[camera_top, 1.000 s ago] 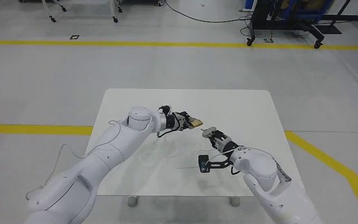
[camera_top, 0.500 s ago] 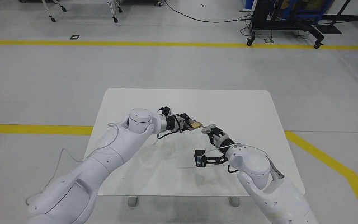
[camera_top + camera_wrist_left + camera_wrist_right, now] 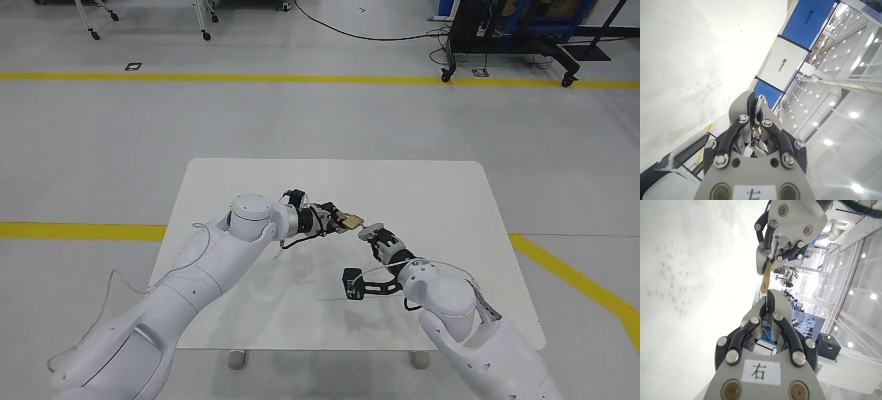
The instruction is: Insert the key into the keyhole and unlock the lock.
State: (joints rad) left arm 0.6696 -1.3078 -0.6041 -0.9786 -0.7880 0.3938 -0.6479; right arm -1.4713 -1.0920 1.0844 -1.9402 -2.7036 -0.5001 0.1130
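While both arms meet above the middle of the white tabletop (image 3: 440, 190), the left gripper (image 3: 338, 218) holds the brass lock (image 3: 351, 220) in the air, clear of the surface. Its fingers are closed on the lock's upper end. In the left wrist view the silver shackle (image 3: 760, 101) sits pinched between the two pads, with a bit of brass body showing lower down between the finger links.

From the right wrist view the lock sticks out of that grip as a narrow brass slab seen nearly edge-on. Its free end is turned toward the right gripper (image 3: 769, 297), and a small dark spot marks the face near that end. The right gripper's fingers are pressed together on the key (image 3: 766, 308), which shows as a thin metal edge between the grey finger and the black ribbed pad (image 3: 770, 306).

The lock's free end lies just at the right fingertips, touching or nearly so. Whether the key's tip has entered the lock cannot be told, since the fingers hide the meeting point. In the top view the two grippers point at each other, tip to tip, about midway between the tabletop's left and right edges. Small dark specks (image 3: 672, 283) dot the tabletop beside them.
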